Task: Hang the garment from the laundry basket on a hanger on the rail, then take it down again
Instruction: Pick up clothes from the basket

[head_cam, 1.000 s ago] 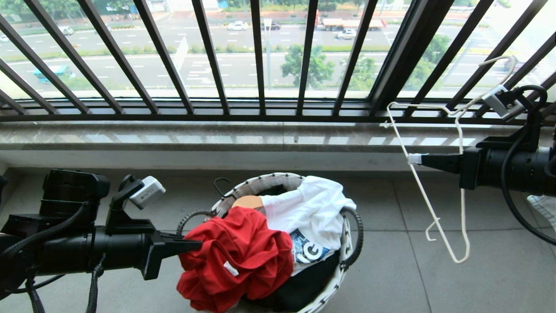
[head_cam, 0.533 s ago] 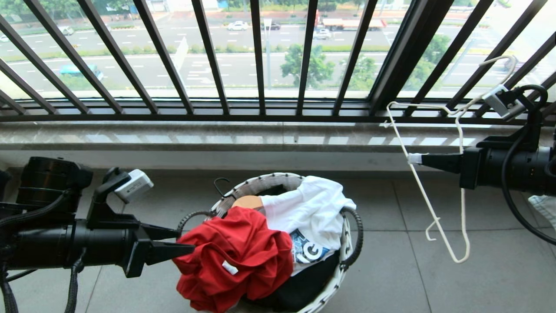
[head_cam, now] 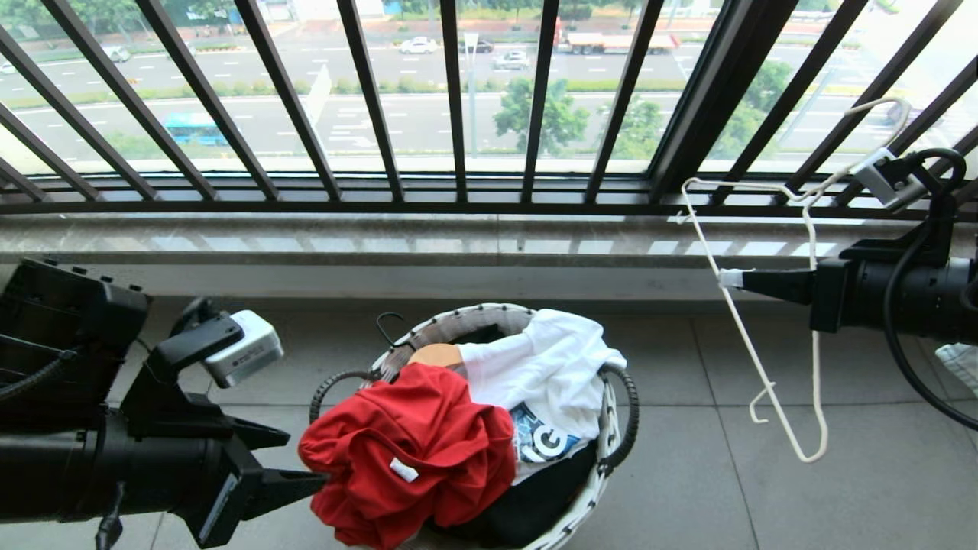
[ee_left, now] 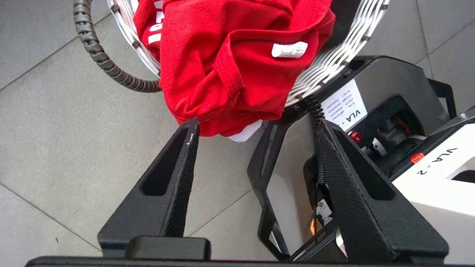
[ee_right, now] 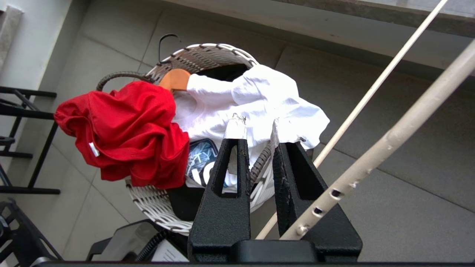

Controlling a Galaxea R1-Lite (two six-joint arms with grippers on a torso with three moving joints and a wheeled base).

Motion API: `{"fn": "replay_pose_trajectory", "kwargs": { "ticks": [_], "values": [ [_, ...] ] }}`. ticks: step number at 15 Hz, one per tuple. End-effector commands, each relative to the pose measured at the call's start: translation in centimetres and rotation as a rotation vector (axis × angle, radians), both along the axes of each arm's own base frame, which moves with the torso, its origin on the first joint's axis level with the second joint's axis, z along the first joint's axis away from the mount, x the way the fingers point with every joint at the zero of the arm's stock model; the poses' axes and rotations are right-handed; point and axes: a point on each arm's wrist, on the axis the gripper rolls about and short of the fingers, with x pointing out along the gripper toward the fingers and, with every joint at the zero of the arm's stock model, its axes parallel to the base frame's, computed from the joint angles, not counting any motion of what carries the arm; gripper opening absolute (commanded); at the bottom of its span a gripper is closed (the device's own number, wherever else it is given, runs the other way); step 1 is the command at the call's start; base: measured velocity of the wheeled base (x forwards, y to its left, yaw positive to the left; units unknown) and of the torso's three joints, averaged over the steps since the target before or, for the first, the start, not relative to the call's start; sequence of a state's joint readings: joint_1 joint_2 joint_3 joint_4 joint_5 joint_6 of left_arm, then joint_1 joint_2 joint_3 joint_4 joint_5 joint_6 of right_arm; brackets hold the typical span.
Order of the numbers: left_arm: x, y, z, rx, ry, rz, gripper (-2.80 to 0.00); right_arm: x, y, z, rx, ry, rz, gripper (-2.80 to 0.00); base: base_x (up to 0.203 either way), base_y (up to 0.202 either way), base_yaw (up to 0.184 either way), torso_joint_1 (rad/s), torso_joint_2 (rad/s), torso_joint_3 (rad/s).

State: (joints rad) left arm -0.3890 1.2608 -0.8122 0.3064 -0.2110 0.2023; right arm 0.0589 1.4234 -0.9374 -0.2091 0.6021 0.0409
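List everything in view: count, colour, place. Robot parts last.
garment: 1, red, bunched over the near-left rim of the basket, not gripped
white T-shirt: 1, white with blue print, draped over the basket's right side
black garment: 1, black, low in the basket
wooden hanger: 1, light wood, in the basket behind the red garment
laundry basket: 1, white-and-dark woven, on the tiled floor
hanger: 1, off-white wire, held up at right
window railing: 1, black bars, behind the sill
left gripper: open, beside the red garment
right gripper: shut on the wire hanger
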Motion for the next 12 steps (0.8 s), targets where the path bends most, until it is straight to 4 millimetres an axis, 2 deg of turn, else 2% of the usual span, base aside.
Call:
{"fn": "replay_pose_trajectory", "kwargs": {
  "ticks": [1,7,11,12],
  "values": [
    [-1.3,-0.9,-0.5,0.041,0.002,0.034,-2.80,0.0,0.0,0.0,0.002,-0.002,0.004,-2.80,0.000,0.000,0.000,0.000,0.00,0.000],
    [-3.8,-4.0,-2.3,0.064,0.061,0.126,-2.80,0.0,0.0,0.0,0.002,-0.001,0.004,-2.80,0.000,0.000,0.000,0.000,0.00,0.000],
    [-4.8,-5.1,-5.5,0.225,0.069,0.199,-2.80,0.0,0.0,0.0,0.002,-0.002,0.004,-2.80,0.000,0.000,0.000,0.000,0.00,0.000],
    [-5.0,-5.0,-6.2,0.269,0.058,0.215,0.00,0.0,0.0,0.0,0.002,-0.002,0.004,-2.80,0.000,0.000,0.000,0.000,0.00,0.000]
  ]
}}
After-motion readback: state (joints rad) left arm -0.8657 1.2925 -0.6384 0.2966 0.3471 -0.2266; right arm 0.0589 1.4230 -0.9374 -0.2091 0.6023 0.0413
